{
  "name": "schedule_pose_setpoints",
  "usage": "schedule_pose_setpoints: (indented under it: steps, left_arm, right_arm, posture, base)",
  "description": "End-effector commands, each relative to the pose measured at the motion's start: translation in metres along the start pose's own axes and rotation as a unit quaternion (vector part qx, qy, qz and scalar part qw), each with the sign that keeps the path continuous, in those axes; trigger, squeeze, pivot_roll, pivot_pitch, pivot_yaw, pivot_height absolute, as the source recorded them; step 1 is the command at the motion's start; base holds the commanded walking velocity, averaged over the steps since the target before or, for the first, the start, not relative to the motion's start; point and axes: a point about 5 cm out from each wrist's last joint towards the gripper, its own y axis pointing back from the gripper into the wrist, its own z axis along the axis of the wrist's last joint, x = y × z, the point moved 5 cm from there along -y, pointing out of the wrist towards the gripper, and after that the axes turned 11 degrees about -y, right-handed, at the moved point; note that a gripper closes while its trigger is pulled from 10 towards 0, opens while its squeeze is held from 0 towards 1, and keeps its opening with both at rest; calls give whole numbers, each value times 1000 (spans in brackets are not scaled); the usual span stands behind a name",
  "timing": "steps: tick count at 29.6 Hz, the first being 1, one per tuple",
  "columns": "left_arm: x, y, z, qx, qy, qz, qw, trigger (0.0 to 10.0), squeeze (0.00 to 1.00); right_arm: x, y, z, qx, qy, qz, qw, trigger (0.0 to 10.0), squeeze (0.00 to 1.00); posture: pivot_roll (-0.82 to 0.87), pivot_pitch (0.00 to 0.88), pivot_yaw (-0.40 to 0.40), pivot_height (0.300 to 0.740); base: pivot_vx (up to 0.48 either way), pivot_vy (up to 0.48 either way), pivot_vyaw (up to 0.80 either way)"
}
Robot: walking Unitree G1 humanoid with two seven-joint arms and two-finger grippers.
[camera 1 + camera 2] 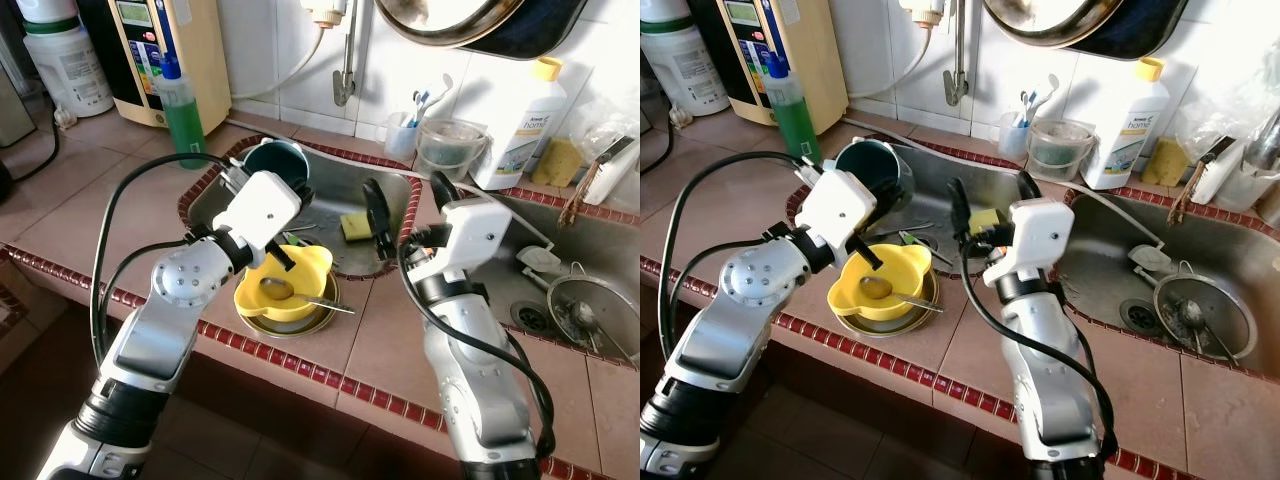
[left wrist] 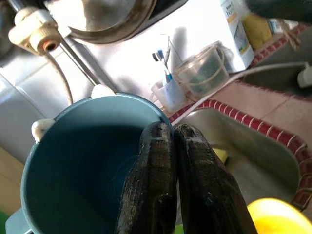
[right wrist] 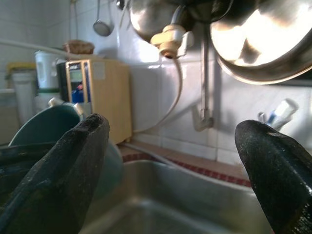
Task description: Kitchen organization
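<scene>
My left gripper (image 2: 173, 130) is shut on the rim of a teal cup (image 1: 278, 160), which is tilted at the back left corner of the left sink (image 1: 335, 185). My right gripper (image 1: 410, 200) hovers open over the sink's right side, with nothing between its fingers. A yellow bowl (image 1: 300, 265) with a metal spoon (image 1: 292, 292) in it sits on a metal plate (image 1: 322, 318) at the counter's front edge, just under my left wrist. A yellow sponge (image 1: 354, 226) lies in the sink.
A green soap bottle (image 1: 182, 100) and a water purifier (image 1: 170, 45) stand at the back left. A toothbrush cup (image 1: 403, 130), a clear tub (image 1: 450, 148) and a white detergent bottle (image 1: 520, 125) line the back ledge. The right sink (image 1: 560, 250) holds a strainer (image 1: 590, 310).
</scene>
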Motion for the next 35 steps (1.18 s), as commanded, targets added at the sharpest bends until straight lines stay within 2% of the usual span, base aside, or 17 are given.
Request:
schedule_pose_setpoints:
  steps: [1, 4, 5, 10, 19, 22, 30, 34, 35]
  left_arm:
    - [-4, 0, 9, -16, -33, -7, 999, 10000, 0]
    - [-7, 0, 8, -14, -56, -6, 998, 10000, 0]
    - [-8, -1, 10, -18, -75, -9, 997, 10000, 0]
    - [-14, -2, 22, -40, -106, -16, 993, 10000, 0]
    - [-16, 0, 31, -59, -133, -14, 989, 10000, 0]
    - [-19, 1, 34, -65, -156, -15, 985, 10000, 0]
    - [-33, 0, 34, -70, -176, -30, 981, 10000, 0]
    - [-36, 0, 33, -68, -172, -34, 982, 10000, 0]
    - [-37, -1, 31, -66, -177, -36, 981, 10000, 0]
  right_arm:
    - [12, -5, 8, -7, -5, 22, 1000, 10000, 0]
    - [20, -9, 6, 2, -14, 30, 999, 10000, 0]
    - [20, -10, 5, 5, -20, 23, 1000, 10000, 0]
    - [22, -15, 2, 16, -35, 5, 999, 10000, 0]
    - [15, -18, 4, 23, -48, -35, 998, 10000, 0]
    - [13, -20, 5, 25, -55, -51, 997, 10000, 0]
    - [27, -22, 12, 19, -77, -16, 997, 10000, 0]
    - [34, -22, 15, 18, -85, 6, 996, 10000, 0]
    - [43, -21, 17, 18, -98, 31, 995, 10000, 0]
  posture:
    - [-215, 58, 3, 740]
    - [-214, 59, 2, 740]
    - [-212, 59, 1, 740]
    - [-210, 58, 1, 740]
    - [-206, 55, -2, 740]
    - [-204, 54, -4, 740]
    - [-203, 50, -4, 740]
    - [-204, 46, -4, 740]
    - [-204, 46, -4, 740]
  base:
    - [0, 0, 0]
    - [0, 0, 0]
    - [0, 0, 0]
    - [0, 0, 0]
    - [0, 0, 0]
    - [0, 0, 0]
    - [0, 0, 0]
    - [0, 0, 0]
    - [0, 0, 0]
